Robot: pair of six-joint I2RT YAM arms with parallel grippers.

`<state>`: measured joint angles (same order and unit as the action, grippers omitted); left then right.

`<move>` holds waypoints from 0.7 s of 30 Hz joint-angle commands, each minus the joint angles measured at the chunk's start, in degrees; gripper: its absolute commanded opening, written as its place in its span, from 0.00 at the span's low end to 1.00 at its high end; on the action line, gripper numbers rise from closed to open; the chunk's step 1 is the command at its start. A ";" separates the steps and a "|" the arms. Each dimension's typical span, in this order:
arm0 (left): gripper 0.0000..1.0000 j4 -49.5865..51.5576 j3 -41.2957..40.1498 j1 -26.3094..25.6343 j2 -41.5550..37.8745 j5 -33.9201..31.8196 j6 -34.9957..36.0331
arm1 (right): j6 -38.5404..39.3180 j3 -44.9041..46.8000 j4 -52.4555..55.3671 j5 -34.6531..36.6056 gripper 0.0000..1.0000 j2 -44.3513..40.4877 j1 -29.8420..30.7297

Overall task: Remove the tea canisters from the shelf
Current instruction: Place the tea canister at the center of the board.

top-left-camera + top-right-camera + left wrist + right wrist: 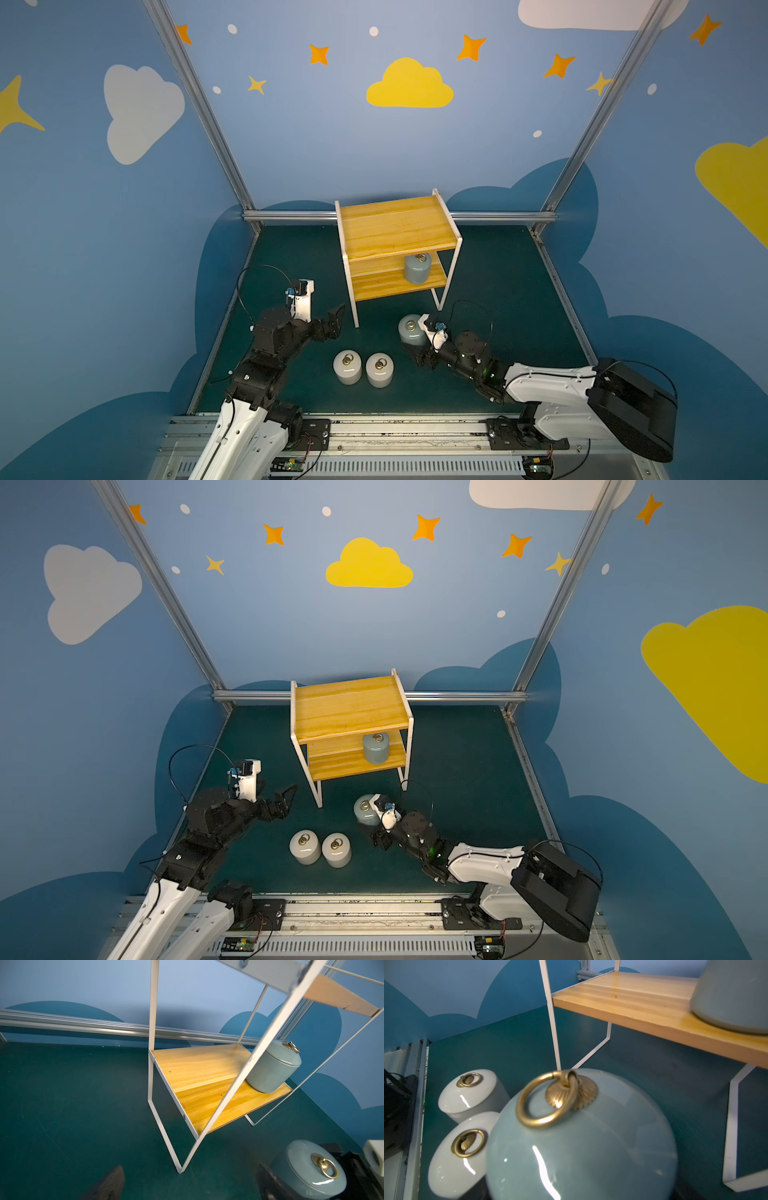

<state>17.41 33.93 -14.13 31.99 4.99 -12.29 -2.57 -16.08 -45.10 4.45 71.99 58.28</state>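
The shelf (395,226) stands at the back middle of the mat. One grey-blue tea canister (417,268) (272,1070) sits on its lower board, towards the right end. A second grey-blue canister (409,330) (581,1147) is down at mat level in front of the shelf's front right leg. My right gripper (415,347) is shut on its body, and its fingers are hidden behind the jar. Two white canisters (347,366) (379,370) stand side by side on the mat nearer the front. My left gripper (336,316) (190,1184) is open and holds nothing, just left of the shelf's front left leg.
Blue walls with aluminium rails (291,215) close the mat at the back and both sides. The arms' base rail (374,432) runs along the front. The shelf's top board (349,708) carries nothing.
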 commanded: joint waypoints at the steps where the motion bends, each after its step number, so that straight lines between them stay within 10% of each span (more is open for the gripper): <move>1: 1.00 -1.06 -0.60 0.29 -0.03 0.72 -0.12 | -0.54 1.16 -6.52 1.72 0.69 -2.46 0.85; 21: 1.00 -1.28 -1.14 0.24 -0.33 0.68 -0.62 | -1.71 8.08 -10.02 -1.85 0.66 -0.45 4.36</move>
<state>16.84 33.17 -14.13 32.14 4.99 -12.43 -4.08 -7.66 -48.84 4.25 71.77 62.08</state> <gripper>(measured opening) 0.997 0.798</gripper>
